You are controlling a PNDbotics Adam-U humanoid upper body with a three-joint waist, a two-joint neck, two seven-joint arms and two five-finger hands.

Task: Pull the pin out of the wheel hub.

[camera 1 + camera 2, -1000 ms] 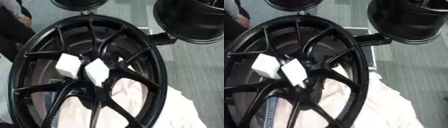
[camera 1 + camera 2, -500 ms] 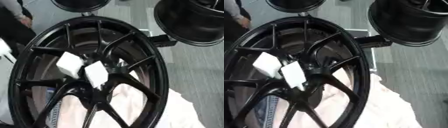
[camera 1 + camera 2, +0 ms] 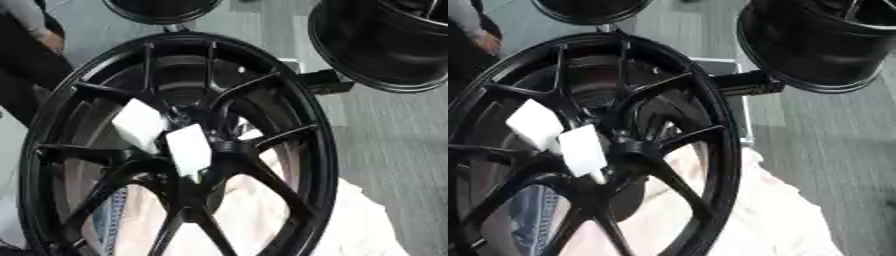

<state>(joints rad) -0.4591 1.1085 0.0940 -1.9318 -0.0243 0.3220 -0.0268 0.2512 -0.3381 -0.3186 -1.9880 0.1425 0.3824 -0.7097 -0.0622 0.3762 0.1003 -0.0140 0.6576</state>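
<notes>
Where spokes meet, white blocks [image 3: 188, 150] hide the wheel hub [image 3: 229, 149].

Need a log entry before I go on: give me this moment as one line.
wheel: upright, fills view | two white blocks at hub | pin: not discernible | robot hands: one in view, the white blocks | cloth behind wheel

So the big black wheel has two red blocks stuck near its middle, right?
Not quite. The big black wheel does have two blocks near its middle, but they are white, not red. The left eye view shows one white block and a second white block beside it, both close to the hub where the spokes meet.
</notes>
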